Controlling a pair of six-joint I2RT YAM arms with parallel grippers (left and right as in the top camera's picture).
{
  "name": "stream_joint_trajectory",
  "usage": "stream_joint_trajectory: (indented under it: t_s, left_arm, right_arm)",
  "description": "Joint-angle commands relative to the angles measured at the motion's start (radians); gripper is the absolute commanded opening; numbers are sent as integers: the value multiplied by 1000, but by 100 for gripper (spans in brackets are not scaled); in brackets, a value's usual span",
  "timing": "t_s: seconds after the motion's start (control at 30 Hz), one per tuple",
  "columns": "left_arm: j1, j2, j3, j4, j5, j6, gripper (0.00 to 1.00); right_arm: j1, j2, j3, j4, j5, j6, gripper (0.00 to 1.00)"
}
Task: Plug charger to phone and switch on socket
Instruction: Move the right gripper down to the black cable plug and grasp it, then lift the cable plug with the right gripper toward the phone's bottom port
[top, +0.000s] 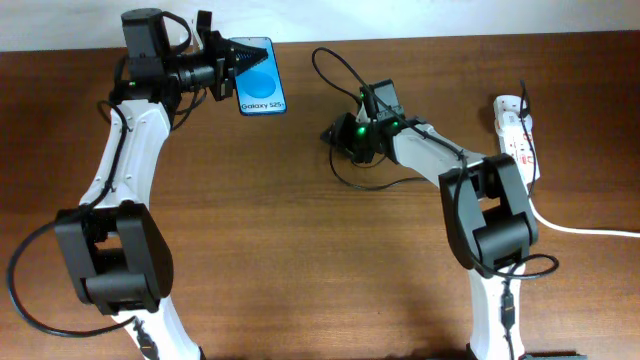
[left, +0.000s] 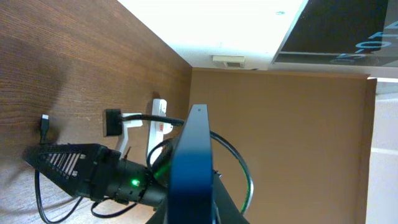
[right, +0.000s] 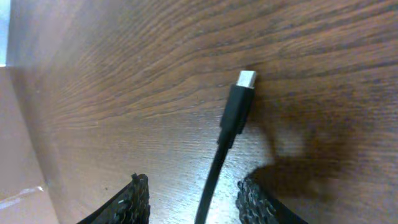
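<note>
My left gripper (top: 228, 62) is shut on the left edge of the phone (top: 262, 76), whose blue screen faces up at the table's far side. In the left wrist view the phone (left: 193, 163) shows edge-on between the jaws. The charger, a thin black cable (top: 345, 72), loops over the table's middle. Its plug tip (right: 247, 79) lies flat on the wood, and its cable (right: 225, 140) runs between the fingers of my open right gripper (right: 199, 202). That gripper (top: 333, 134) sits low over the table. The white socket strip (top: 516, 135) with red switches lies at the far right.
The strip's thick white cord (top: 585, 228) trails off the right edge. The left wrist view shows my right arm (left: 87, 169), the plug tip (left: 45, 123) and the strip (left: 159, 124) beyond the phone. The table is brown wood (top: 300, 270).
</note>
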Motion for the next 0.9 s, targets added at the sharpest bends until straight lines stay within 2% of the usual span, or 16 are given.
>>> stream_joint_trajectory:
  t_s: [0.0, 0.17, 0.23, 0.27, 0.3, 0.4, 0.57, 0.67, 0.77, 0.83, 0.87]
  left_arm:
    - [-2, -13, -5, 2, 19, 6, 0]
    - [-2, -13, -5, 2, 26, 6, 0]
    - [-2, -13, -5, 2, 26, 6, 0]
    - [-2, -13, -5, 2, 30, 6, 0]
    - [-2, -13, -5, 2, 40, 6, 0]
    - [-2, -13, -5, 3, 64, 6, 0]
    - [-1, -13, -5, 15, 103, 29, 0]
    - [11, -13, -5, 122, 211, 28, 0]
    - [35, -13, -5, 145, 259, 29, 0]
    - [33, -13, -5, 145, 254, 29, 0]
    - [31, -13, -5, 145, 246, 29, 0]
  right_arm:
    - [-3, 41, 18, 42, -14, 2, 47]
    - [-14, 46, 18, 55, -23, -24, 33]
    - [-27, 46, 18, 59, -51, -62, 22]
    - [-37, 43, 18, 58, -94, -100, 11]
    - [-49, 35, 18, 50, -151, -154, 5]
    - [-72, -64, 18, -82, -252, -359, 4]
    - [-73, -338, 18, -499, -352, -807, 4]
    - [-73, -420, 18, -696, -372, -990, 4]
    - [-67, -421, 13, -811, -518, -1066, 5]
    - [-32, -421, 11, -794, -630, -1032, 5]
    - [-8, -421, 11, -764, -638, -966, 5]
